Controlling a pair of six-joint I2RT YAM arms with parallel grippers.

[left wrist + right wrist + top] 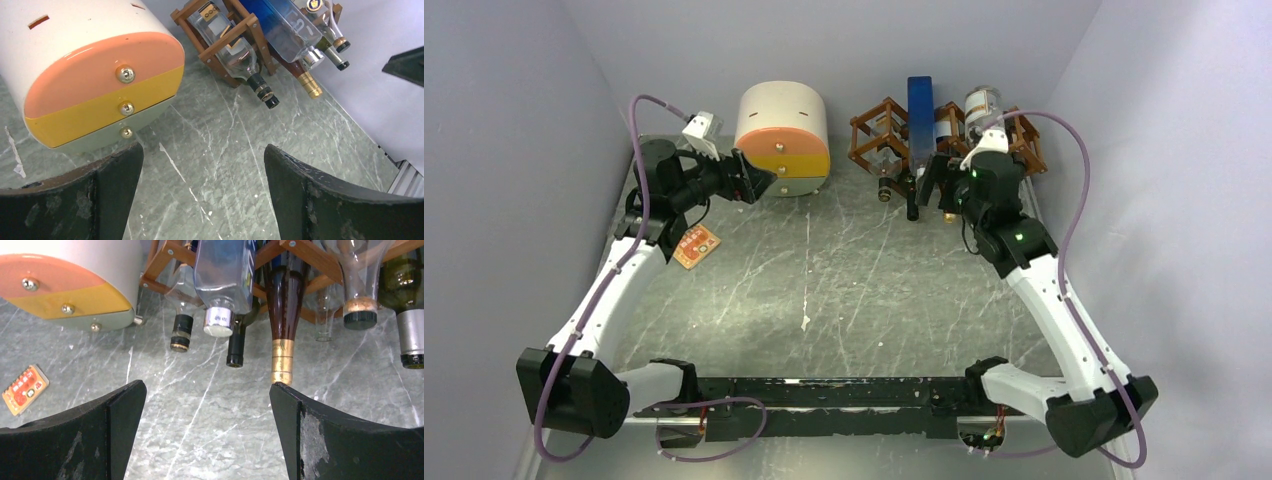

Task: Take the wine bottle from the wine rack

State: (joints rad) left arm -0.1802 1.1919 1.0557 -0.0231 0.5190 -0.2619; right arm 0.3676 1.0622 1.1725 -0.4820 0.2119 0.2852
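The right tool hangs with its two dark fingers spread wide and nothing between them, well above the grey marbled counter and facing the front of the wine rack. Just past the tip of its right-hand finger in the right wrist view ends the gold-foiled neck of a dark wine bottle. The bottle lies in one of the rack's diamond cells, its neck sticking out toward the arms; whether foil and finger touch cannot be told. Beside it on one side are a black-capped neck, a clear squarish bottle with a silver cap and another clear bottle with a dark cap; on the other side are a clear bottle with a coppery collar and a green bottle with a grey capsule. The rack stands at the far right of the counter, against the back wall. To its left sits a rounded cream drawer box with orange and yellow fronts and small metal knobs. The left tool, likewise spread and holding nothing, hovers just in front of that box. An orange card lies flat on the counter near the left arm.
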